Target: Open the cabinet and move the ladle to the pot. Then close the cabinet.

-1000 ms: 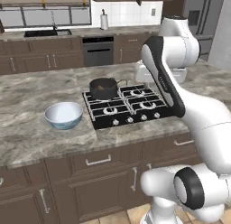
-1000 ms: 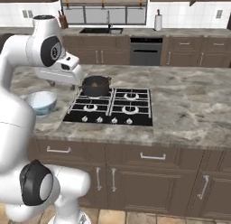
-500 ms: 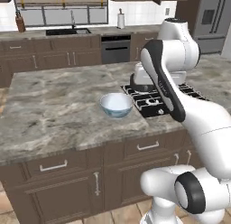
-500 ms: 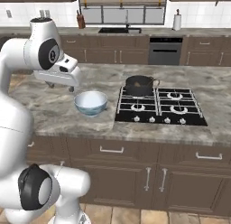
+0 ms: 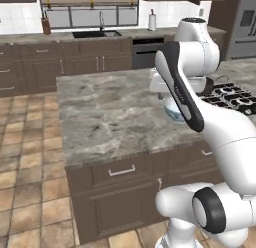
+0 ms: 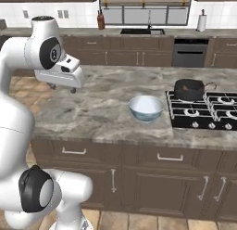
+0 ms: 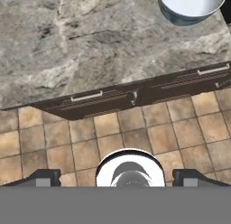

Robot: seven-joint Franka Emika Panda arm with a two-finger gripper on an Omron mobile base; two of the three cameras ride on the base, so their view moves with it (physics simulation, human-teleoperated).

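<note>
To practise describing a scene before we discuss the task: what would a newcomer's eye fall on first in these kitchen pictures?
Probably the big white robot arm, rising in front of the marble island counter with its jaws open and empty. Next, the pale blue bowl on the counter, just left of the black stovetop, where a dark pot sits on a back burner. Behind, a sink lies under the window, with a paper-towel roll to its right.

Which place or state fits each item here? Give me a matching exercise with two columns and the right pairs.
Things:
1. bowl
2. pot
3. paper towel roll
4. tool

Places or states:
A. on the stove's back left burner
B. open, holding nothing
C. on the island counter beside the stove
D. upright on the back counter

Pairs: 1-C, 2-A, 3-D, 4-B
</note>
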